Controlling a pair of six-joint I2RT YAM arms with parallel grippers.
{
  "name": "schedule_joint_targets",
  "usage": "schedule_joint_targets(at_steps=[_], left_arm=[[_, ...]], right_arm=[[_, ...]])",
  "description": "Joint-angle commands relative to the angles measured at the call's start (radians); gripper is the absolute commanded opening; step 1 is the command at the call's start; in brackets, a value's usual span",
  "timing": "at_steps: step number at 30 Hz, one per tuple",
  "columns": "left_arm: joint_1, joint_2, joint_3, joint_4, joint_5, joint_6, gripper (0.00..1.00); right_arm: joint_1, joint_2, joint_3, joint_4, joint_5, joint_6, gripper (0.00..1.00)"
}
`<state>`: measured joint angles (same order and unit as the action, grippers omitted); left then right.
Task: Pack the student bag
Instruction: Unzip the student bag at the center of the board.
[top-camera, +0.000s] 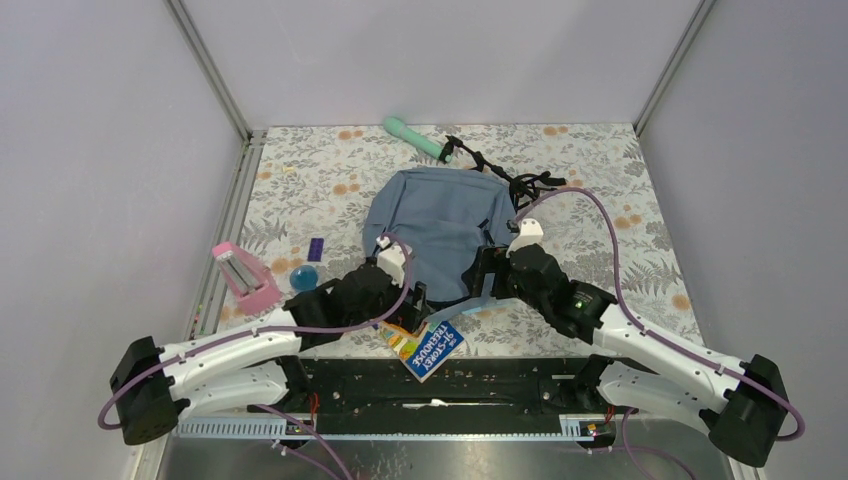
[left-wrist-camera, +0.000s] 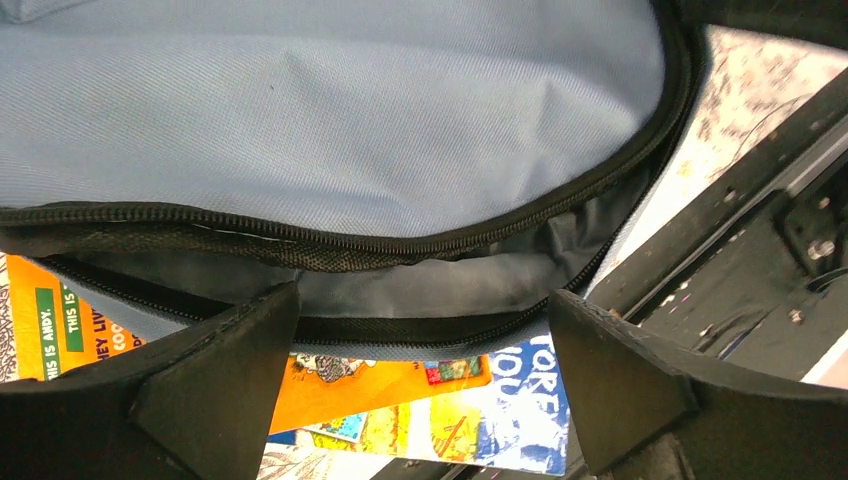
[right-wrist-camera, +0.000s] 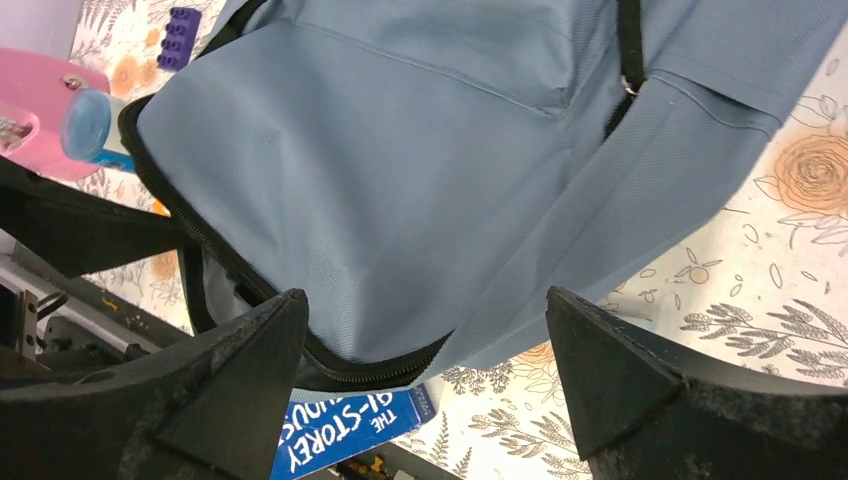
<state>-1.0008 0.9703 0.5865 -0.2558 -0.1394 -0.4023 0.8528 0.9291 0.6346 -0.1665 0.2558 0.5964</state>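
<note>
The student bag (top-camera: 440, 225), slate-blue with black straps (top-camera: 505, 180), lies flat in the middle of the table. Its zipped mouth (left-wrist-camera: 400, 285) faces the arms and gapes a little. A blue book (top-camera: 430, 350) and an orange book (left-wrist-camera: 380, 385) stick out from under that near edge. My left gripper (top-camera: 414, 296) is open at the mouth's left side, its fingers (left-wrist-camera: 215, 390) straddling the zipper and books without touching them. Just right of it, my right gripper (top-camera: 488, 280) is open over the bag's near right corner (right-wrist-camera: 400, 200), holding nothing.
A pink holder (top-camera: 245, 278), a clear tub with a blue lid (top-camera: 303, 277) and a purple brick (top-camera: 316, 248) lie left of the bag. A teal handle-shaped thing (top-camera: 412, 137) rests at the back. The black base rail (top-camera: 450, 385) runs along the near edge.
</note>
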Motion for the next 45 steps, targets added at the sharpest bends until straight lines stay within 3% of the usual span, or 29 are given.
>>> schedule_joint_targets(at_steps=[1, 9, 13, 14, 17, 21, 24, 28, 34, 45], left_arm=[[0.002, -0.051, 0.006, 0.087, -0.056, -0.088, 0.99], [0.127, 0.025, -0.03, 0.175, -0.023, -0.41, 0.99], [0.135, 0.043, -0.034, 0.206, -0.061, -0.451, 0.95], [0.138, 0.045, -0.033, 0.214, -0.071, -0.453, 0.91], [0.151, 0.044, -0.031, 0.249, -0.08, -0.472, 0.61], [0.163, 0.028, -0.013, 0.301, -0.132, -0.482, 0.31], [0.17, 0.019, 0.011, 0.343, -0.178, -0.469, 0.14], [0.188, 0.026, 0.059, 0.377, -0.2, -0.432, 0.0], [0.22, 0.024, 0.12, 0.399, -0.201, -0.408, 0.0], [0.256, -0.001, 0.147, 0.34, -0.159, -0.366, 0.0]], right_arm=[[-0.002, 0.003, 0.01, 0.065, -0.078, -0.051, 0.95], [-0.001, -0.022, -0.005, 0.074, -0.089, -0.06, 0.93], [-0.001, -0.037, -0.014, 0.073, -0.087, -0.072, 0.92], [-0.001, -0.042, -0.018, 0.078, -0.09, -0.076, 0.91], [0.0, -0.055, -0.03, 0.097, -0.112, -0.107, 0.91], [0.01, -0.078, -0.035, 0.137, -0.175, -0.189, 0.9], [0.036, -0.087, -0.026, 0.153, -0.183, -0.241, 0.9], [0.089, -0.069, -0.013, 0.191, -0.165, -0.295, 0.9], [0.162, 0.025, 0.049, 0.235, -0.061, -0.457, 0.91], [0.162, 0.119, 0.102, 0.286, 0.202, -0.65, 0.99]])
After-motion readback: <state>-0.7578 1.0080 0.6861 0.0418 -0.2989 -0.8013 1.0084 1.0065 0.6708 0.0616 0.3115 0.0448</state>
